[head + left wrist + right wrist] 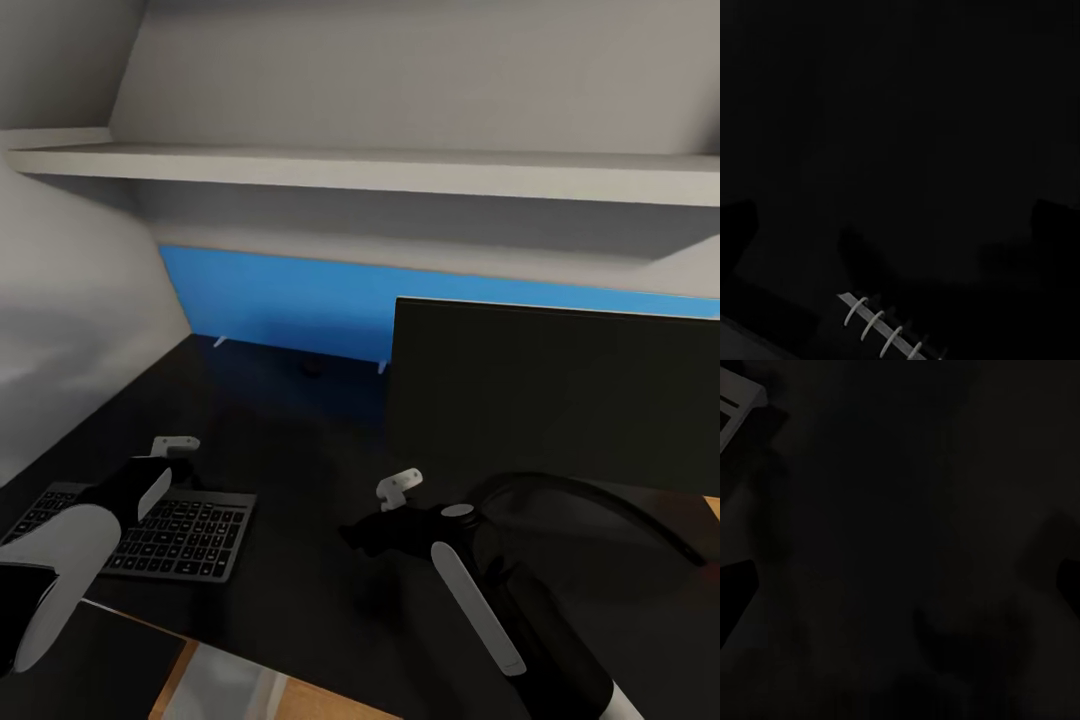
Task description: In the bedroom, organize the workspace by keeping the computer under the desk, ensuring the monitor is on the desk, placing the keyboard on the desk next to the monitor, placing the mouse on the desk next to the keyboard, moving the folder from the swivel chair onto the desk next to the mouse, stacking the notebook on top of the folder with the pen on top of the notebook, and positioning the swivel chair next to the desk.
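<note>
The glossy black desk (290, 450) spreads across the head view. On its right stands the monitor (555, 390), a black screen facing me. The keyboard (185, 535) lies flat at the desk's front left, and its pale corner (735, 397) shows in the right wrist view. My left gripper (195, 475) hovers over the keyboard's far edge, fingers (736, 225) wide apart and empty. White spiral rings (881, 322) show below it, perhaps the notebook's; it is too dark to tell. My right gripper (358, 535) hangs over bare desk left of the monitor, open (900, 577).
A long blue panel (290, 305) runs along the wall behind the desk, under a white shelf (380, 170). A small dark lump (313, 368) sits by the panel's foot. The desk's front edge (240, 655) runs at the lower left, with orange floor (330, 700) beyond.
</note>
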### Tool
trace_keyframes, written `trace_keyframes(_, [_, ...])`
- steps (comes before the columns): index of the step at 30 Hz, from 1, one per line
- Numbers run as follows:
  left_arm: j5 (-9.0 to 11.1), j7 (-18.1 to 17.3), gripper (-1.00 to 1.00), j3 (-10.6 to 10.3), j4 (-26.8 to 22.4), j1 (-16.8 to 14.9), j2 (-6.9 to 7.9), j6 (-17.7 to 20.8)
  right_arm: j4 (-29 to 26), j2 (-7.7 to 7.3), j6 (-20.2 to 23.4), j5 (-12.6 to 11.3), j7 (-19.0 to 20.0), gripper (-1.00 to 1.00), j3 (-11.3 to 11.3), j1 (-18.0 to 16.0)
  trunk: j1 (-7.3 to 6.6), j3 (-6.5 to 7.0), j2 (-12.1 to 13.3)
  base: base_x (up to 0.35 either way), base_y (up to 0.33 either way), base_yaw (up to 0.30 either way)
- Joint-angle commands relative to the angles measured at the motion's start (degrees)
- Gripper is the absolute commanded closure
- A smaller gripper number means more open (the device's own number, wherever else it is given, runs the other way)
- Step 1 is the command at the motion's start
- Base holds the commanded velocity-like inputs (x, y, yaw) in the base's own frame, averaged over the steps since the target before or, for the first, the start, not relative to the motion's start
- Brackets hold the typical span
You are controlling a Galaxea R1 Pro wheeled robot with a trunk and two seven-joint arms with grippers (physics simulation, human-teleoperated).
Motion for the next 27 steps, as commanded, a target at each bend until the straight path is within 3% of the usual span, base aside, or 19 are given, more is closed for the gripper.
trace_keyframes(1, [0.7,0.3,-1.0,-0.5,1.9,0.2,0.07,0.4,-0.1,-0.04,0.2,-0.6,-0.6,-1.0,0.1,-0.1,0.01,-0.08,0.0,0.0,0.0,0.0])
trace_keyframes(20, [0.0,1.1,-1.0,-1.1,1.8,1.8,0.16,0.0,-0.1,-0.05,0.2,-0.6,-0.6,-1.0,0.0,-0.1,0.01,-0.16,0.0,-0.006,-0.001,0.0])
trace_keyframes(27, [0.0,1.1,-1.0,-1.1,1.8,1.9,0.11,0.2,-0.1,-0.05,0.2,-0.6,-0.6,-1.0,0.0,-0.1,0.01,-0.16,0.0,-0.193,-0.056,0.0])
